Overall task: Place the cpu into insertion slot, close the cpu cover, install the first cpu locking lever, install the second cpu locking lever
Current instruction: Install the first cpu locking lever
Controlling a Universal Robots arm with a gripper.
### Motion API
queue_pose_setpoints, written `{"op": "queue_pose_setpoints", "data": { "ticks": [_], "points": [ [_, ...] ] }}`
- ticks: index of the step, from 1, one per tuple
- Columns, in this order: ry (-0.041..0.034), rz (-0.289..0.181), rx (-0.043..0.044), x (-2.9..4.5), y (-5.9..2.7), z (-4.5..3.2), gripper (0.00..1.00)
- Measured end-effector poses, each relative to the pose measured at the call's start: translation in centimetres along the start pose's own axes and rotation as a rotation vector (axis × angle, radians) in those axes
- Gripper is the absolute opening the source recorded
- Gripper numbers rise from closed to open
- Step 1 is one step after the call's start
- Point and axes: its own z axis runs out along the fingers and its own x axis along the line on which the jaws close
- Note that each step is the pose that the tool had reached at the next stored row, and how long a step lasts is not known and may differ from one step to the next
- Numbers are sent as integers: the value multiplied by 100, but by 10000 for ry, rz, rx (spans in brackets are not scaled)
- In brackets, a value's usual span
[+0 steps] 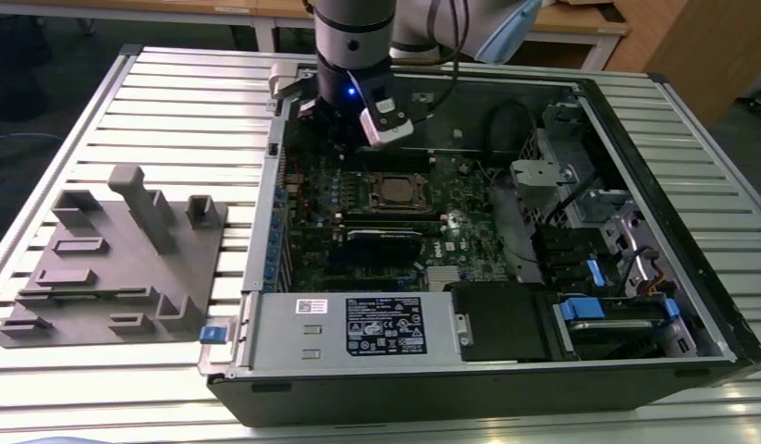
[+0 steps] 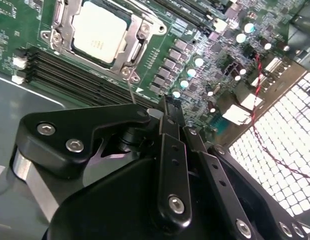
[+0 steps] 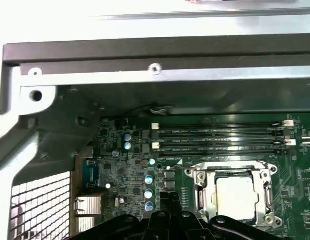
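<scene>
Exterior view: you see a slatted aluminium table (image 1: 170,74) carrying an open black tower computer case (image 1: 479,393), with a green motherboard (image 1: 318,199) lying flat inside it. The arm's black linkage gripper (image 2: 169,102) hangs over the board, just beside the small square silver-rimmed insertion slot (image 1: 398,192). In the second wrist view its fingers are drawn together with nothing between them.

In both wrist views the thin silvery windowed cpu cover (image 2: 136,37) lies flat on the slot. The pale silver-grey square cpu (image 2: 99,31) sits inside it and shows through the cut-out. You may therefore judge the first two steps done.

A thin wire lever (image 2: 130,87) rises from the slot's near corner toward the fingertips, apparently unlatched. Whether the other lever is latched cannot be told, so the locking steps look unfinished.
</scene>
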Motion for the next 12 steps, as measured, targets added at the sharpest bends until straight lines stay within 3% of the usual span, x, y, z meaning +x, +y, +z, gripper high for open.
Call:
{"op": "queue_pose_setpoints", "data": {
  "ticks": [2, 4, 7, 12],
  "points": [
    [0, -2, -49, 14, -6, -1, 11],
    [11, 0, -322, 21, -13, -2, 11],
    [24, 3, -595, 29, -22, -3, 11],
    [26, 3, -688, 59, -26, 2, 11]
  ]
}}
